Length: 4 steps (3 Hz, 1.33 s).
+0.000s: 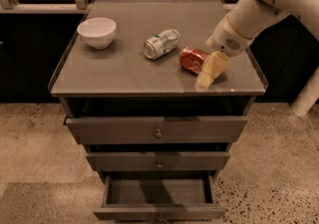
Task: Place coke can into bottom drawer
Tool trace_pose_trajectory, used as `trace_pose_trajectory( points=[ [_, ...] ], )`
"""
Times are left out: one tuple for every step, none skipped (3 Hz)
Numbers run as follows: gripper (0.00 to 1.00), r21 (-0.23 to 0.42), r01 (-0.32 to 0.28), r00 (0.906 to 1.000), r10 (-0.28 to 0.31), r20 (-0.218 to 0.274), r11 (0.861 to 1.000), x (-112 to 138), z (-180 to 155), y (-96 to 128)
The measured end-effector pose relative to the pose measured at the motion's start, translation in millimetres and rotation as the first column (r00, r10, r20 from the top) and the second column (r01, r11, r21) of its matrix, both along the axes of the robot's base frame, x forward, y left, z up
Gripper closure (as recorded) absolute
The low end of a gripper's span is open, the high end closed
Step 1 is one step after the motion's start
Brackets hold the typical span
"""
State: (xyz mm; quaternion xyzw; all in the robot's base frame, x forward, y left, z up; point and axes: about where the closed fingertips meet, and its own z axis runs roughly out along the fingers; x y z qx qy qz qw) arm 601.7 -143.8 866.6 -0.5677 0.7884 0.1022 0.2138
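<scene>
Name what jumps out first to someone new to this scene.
The gripper hangs over the right front of the cabinet top, beside the red coke can lying on its side. Below, the bottom drawer stands pulled open, while a white bowl sits back left.

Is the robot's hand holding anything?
I can't tell. The gripper is right at the red can's end, hiding it; the can lies on the cabinet top.
</scene>
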Motion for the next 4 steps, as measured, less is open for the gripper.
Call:
trace_pose_trajectory(
  points=[
    [0.18, 0.002, 0.009, 1.0000, -0.009, 0.002, 1.000, 10.3, -13.7, 9.9],
    [0.41, 0.002, 0.010, 0.9999, -0.010, 0.003, 1.000, 10.9, -14.1, 10.3],
    [0.64, 0.002, 0.010, 0.9999, -0.010, 0.003, 1.000, 10.9, -14.1, 10.3],
    [0.88, 0.002, 0.010, 0.9999, -0.010, 0.003, 1.000, 10.9, -14.1, 10.3]
  ],
)
